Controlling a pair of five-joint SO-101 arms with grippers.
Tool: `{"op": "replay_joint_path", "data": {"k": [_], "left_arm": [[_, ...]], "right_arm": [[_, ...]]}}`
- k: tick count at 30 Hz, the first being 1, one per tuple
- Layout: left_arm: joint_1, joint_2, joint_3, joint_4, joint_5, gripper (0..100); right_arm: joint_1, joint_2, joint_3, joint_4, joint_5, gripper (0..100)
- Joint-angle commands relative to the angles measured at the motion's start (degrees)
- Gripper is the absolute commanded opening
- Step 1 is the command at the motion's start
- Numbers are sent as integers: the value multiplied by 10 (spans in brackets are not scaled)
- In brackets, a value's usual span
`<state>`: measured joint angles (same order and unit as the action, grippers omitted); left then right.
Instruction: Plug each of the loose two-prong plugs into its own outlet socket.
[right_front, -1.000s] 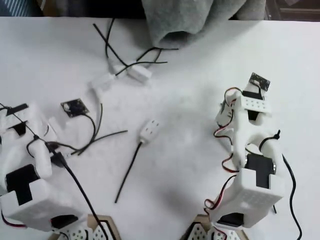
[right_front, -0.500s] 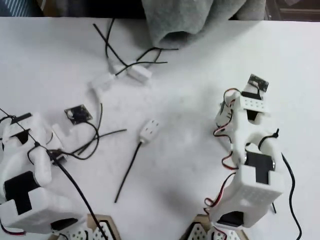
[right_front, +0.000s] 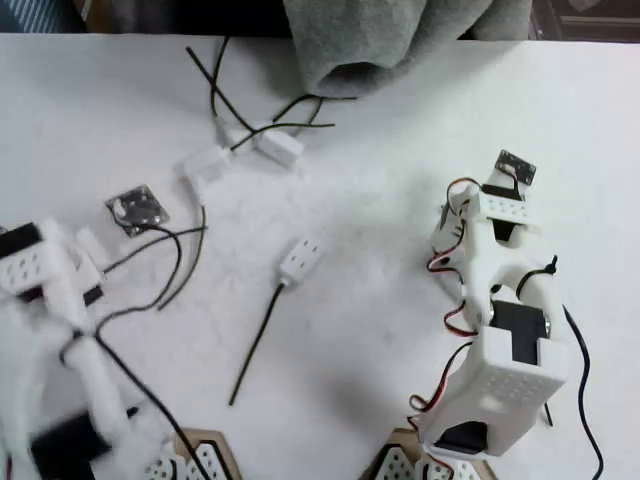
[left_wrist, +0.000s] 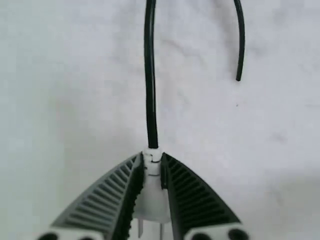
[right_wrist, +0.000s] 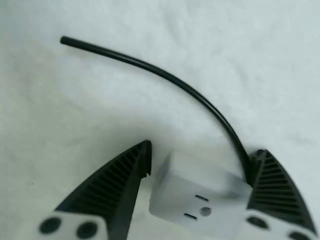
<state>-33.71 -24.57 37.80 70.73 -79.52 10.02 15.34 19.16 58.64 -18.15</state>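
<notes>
White plastic and two thin metal prongs make up the plug (left_wrist: 151, 200). It sits pinched between the ribbed fingers (left_wrist: 107, 200) of the left hand (left_wrist: 153, 161), which is closed firmly on its body. Its black cord (left_wrist: 150, 75) runs straight out past the fingertips over the tabletop (left_wrist: 60, 75), while the prongs (left_wrist: 150, 230) point back toward the wrist.

The right hand (right_wrist: 204, 149) is spread wide with one finger on either side of a white socket block (right_wrist: 200, 195). The block lies flat with its slots facing up, and its own cord (right_wrist: 165, 75) curves away. I cannot tell whether either finger touches it.

In the high view a second socket (right_front: 299, 258) lies mid-tabletop with its cord trailing toward the arms. Two more white connectors (right_front: 205, 160) (right_front: 278, 147) lie farther off near a grey cloth (right_front: 390, 40).

The step in hand looks like bringing the held plug to a socket. With the prongs aimed into the hand, a regrasp or a turn of the plug is probably needed first, so that they lead. The right hand would do well to close on the block and steady it. The prongs should then be squared to the slots and pushed straight in, because an angled push could skid the light block or bend a prong. The cord also needs slack.
</notes>
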Motion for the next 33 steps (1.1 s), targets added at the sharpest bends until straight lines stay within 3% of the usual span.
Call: {"op": "replay_joint_path", "data": {"k": [1,4,7,11,14,16,19,25,33], "left_arm": [[5,-181,4,68,-102,23],[31,-298,62,96,-75,23],[85,-417,143,96,25,23],[187,-583,242,92,203,23],[264,-707,307,51,385,23],[292,-774,348,22,505,23],[292,-800,394,-8,616,23],[219,-724,461,-74,713,23],[184,-518,422,-135,720,28]], "right_arm": [[2,0,-17,-7,2,308],[2,0,-16,-7,2,308],[2,0,-16,-7,2,308],[2,1,-16,-6,2,308],[2,1,-15,-6,2,308],[2,1,-15,-5,4,308],[2,1,-8,-5,5,308],[2,0,-6,-5,5,308],[2,0,-6,-5,6,308]]}}
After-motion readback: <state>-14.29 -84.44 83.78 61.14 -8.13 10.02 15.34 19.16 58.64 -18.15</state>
